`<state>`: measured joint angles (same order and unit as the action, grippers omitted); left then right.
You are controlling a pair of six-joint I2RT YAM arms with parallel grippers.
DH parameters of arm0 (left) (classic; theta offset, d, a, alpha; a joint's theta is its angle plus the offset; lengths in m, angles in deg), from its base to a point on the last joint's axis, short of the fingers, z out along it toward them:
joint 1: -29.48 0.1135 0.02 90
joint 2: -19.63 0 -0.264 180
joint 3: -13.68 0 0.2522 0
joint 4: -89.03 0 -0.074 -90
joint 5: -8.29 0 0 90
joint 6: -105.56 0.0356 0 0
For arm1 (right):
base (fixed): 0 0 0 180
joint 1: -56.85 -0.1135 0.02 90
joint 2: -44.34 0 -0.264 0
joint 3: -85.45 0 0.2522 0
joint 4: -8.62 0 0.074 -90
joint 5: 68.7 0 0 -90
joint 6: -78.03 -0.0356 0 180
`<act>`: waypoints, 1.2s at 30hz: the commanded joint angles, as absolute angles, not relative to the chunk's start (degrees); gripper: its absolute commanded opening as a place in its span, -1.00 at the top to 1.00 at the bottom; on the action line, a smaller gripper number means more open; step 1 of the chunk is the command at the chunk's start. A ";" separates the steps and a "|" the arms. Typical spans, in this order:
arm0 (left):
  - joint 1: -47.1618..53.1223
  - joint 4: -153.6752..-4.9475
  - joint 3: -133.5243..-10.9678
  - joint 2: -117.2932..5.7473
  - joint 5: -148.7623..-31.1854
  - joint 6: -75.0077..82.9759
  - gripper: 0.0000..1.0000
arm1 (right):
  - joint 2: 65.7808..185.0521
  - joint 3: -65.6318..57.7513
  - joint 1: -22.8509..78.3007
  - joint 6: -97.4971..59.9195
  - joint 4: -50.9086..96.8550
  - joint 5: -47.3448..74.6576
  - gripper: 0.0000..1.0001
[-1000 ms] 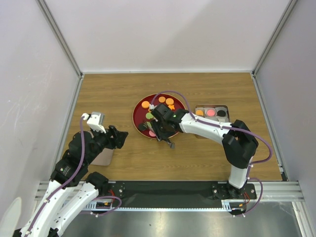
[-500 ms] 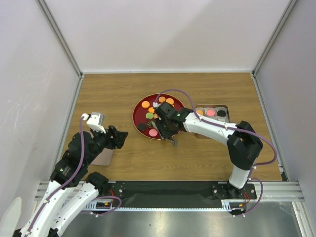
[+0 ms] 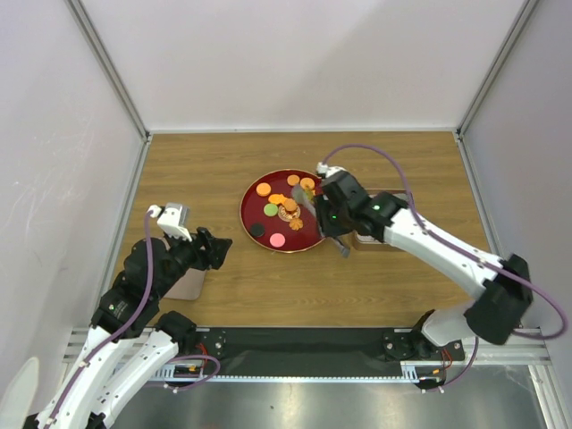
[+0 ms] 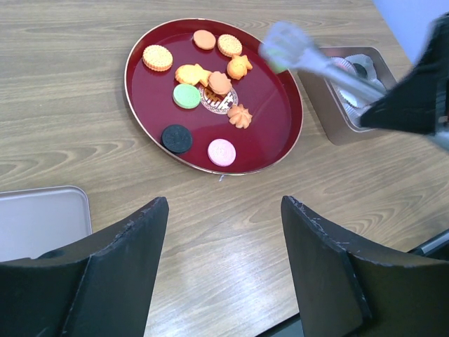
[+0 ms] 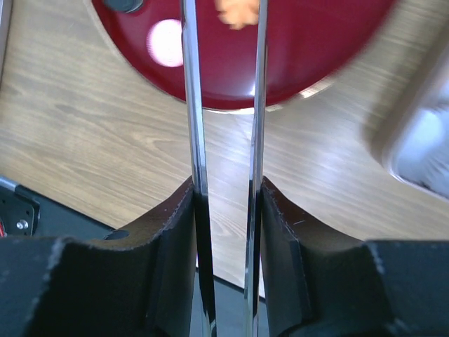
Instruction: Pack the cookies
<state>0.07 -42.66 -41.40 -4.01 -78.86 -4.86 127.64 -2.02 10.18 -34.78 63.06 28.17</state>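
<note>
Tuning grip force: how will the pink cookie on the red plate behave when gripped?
The pink cookie looks flat and small, so probably light and stiff. Lying flush on the glossy plate, it may slide rather than lift. The tongs are smooth metal, so slip seems likely.

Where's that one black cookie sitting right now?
In the top view, the black cookie lies on the near-left part of the red plate, close to its rim, just left of the pink cookie.

The right arm (image 3: 438, 250) and its tongs (image 4: 331, 71) slant over the tin (image 4: 324, 105) and the right edge of the plate (image 3: 249, 207), barring that side. Bare surface (image 3: 197, 170) lies left of and beyond the plate; a lid (image 4: 42, 221) sits near left.
</note>
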 commanded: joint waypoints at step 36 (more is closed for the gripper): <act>-0.75 -45.13 -41.12 -6.03 -82.68 -3.60 -0.43 | 111.13 17.38 31.63 -41.15 72.39 37.12 0.14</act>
<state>-0.32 -42.82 -41.38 -6.56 -81.92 -4.82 110.57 17.61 31.27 -40.46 74.34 35.32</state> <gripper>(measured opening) 0.714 0.437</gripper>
